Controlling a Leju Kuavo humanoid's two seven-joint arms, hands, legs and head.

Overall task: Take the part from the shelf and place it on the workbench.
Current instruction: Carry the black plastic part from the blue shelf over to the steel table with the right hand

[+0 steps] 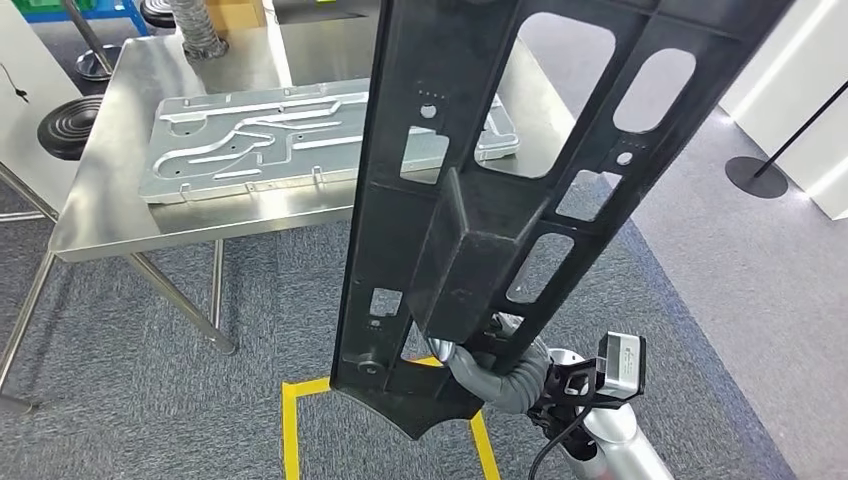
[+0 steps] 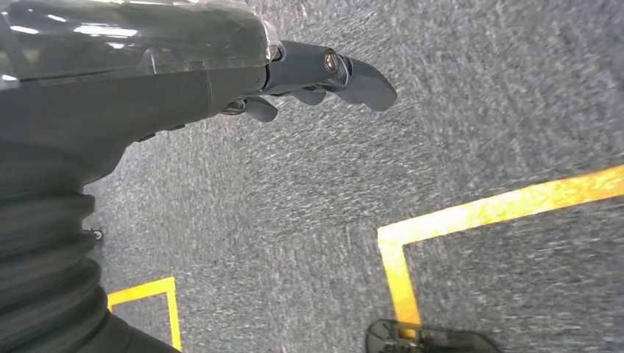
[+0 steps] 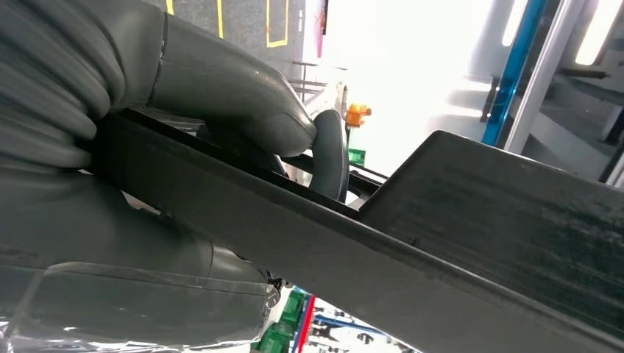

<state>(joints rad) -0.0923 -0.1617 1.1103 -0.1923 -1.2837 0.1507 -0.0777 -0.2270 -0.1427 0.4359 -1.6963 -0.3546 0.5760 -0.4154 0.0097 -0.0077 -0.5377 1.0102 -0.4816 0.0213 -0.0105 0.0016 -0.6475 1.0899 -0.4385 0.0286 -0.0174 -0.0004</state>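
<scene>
A stainless-steel workbench (image 1: 120,215) on slanted tube legs stood ahead on grey-blue carpet (image 1: 120,330), with a pressed silver metal panel (image 1: 300,140) lying flat on its top. Yellow floor tape (image 1: 292,420) marked a box just in front of the robot, and a black round-based stanchion (image 1: 757,172) stood well apart to the right on paler floor. The bench's near edge lay bare, with open carpet between it and the tape. The long black plastic frame part (image 1: 480,200), pierced with rounded cut-outs and carrying a boxy rib at its middle, rose upright and tilted, overlapping the bench in the head view. The right hand (image 1: 490,375) gripped its lower end, thumb and fingers (image 3: 331,158) clamped on either side of the edge. The left hand (image 2: 324,73) hung over the carpet, holding nothing, fingers loosely curled.
</scene>
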